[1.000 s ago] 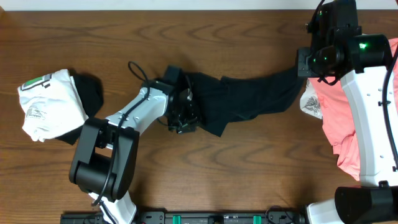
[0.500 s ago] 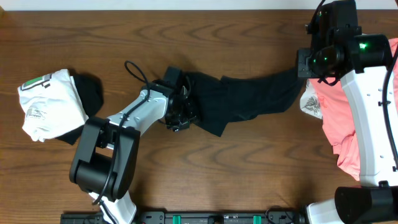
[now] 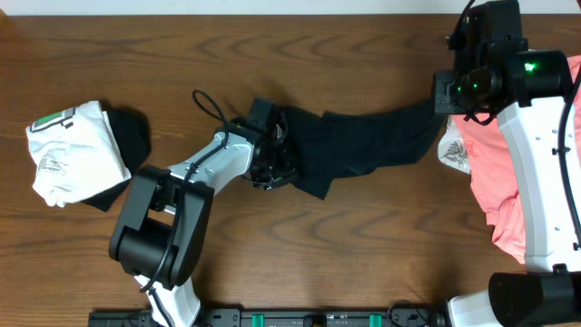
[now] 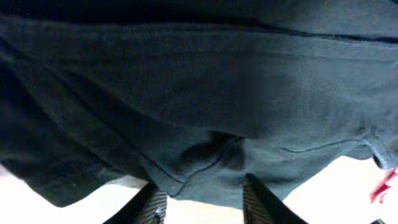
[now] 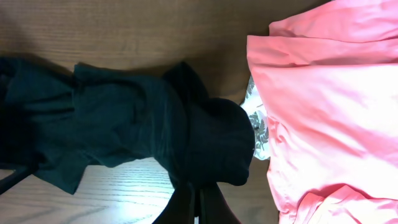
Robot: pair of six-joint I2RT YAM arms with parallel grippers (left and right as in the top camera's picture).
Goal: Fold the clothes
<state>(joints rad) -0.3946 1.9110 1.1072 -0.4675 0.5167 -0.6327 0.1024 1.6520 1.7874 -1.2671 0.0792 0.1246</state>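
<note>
A plain black shirt (image 3: 363, 141) lies stretched across the middle of the wooden table. My left gripper (image 3: 270, 163) is at the shirt's left end, low over it. In the left wrist view its fingers (image 4: 202, 202) are spread apart with the shirt's hem (image 4: 205, 165) between them. My right gripper (image 3: 442, 102) is shut on the shirt's right end; the right wrist view shows its fingers (image 5: 200, 202) pinched on a bunch of the black fabric (image 5: 217, 143).
Salmon-pink garments (image 3: 508, 173) lie piled at the right under the right arm, with a white printed piece (image 3: 453, 153) beside them. At the left lies a white garment with green print (image 3: 68, 150) on top of another black one (image 3: 132, 136).
My left gripper shifted slightly lower at the shirt's left end. The right gripper and the shirt's right end have not moved.
</note>
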